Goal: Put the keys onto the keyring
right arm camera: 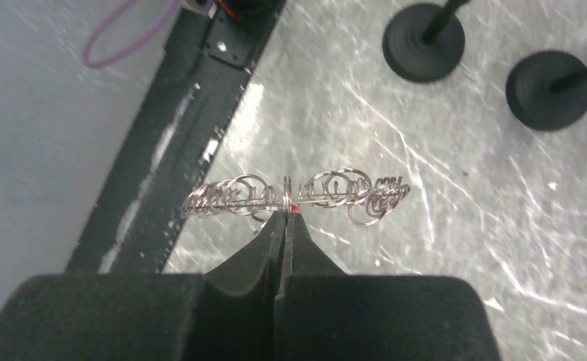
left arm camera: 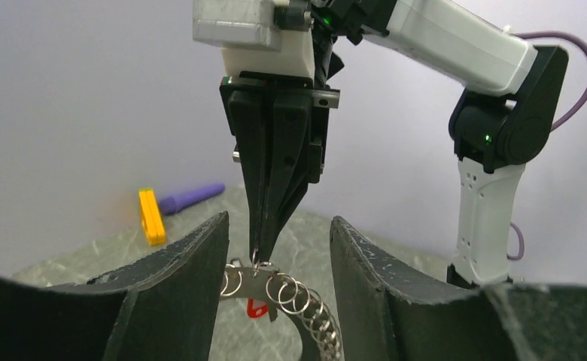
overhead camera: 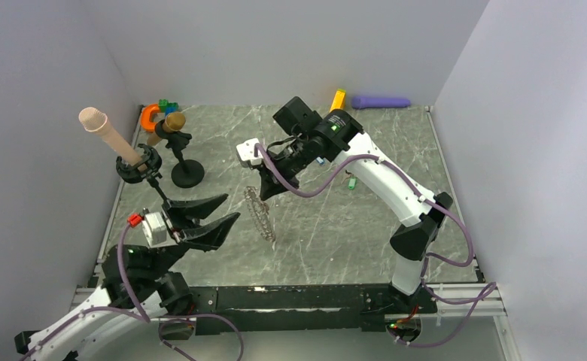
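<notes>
My grey-veined marble desk (overhead camera: pixel 313 226) sits between pale lilac walls. At 9 o'clock of centre, my left gripper (overhead camera: pixel 232 207) has its jaws spread wide and holds nothing. They stop short of the keyring (overhead camera: pixel 261 216), a limp string of small silver wire loops. It hangs mid-desk from my right gripper (overhead camera: pixel 259 190), whose jaws are pinched tight on one loop. A red key (left arm camera: pixel 257 307) shows just beneath it. A green key (overhead camera: pixel 351 183) lies on the desk at 3 o'clock.
</notes>
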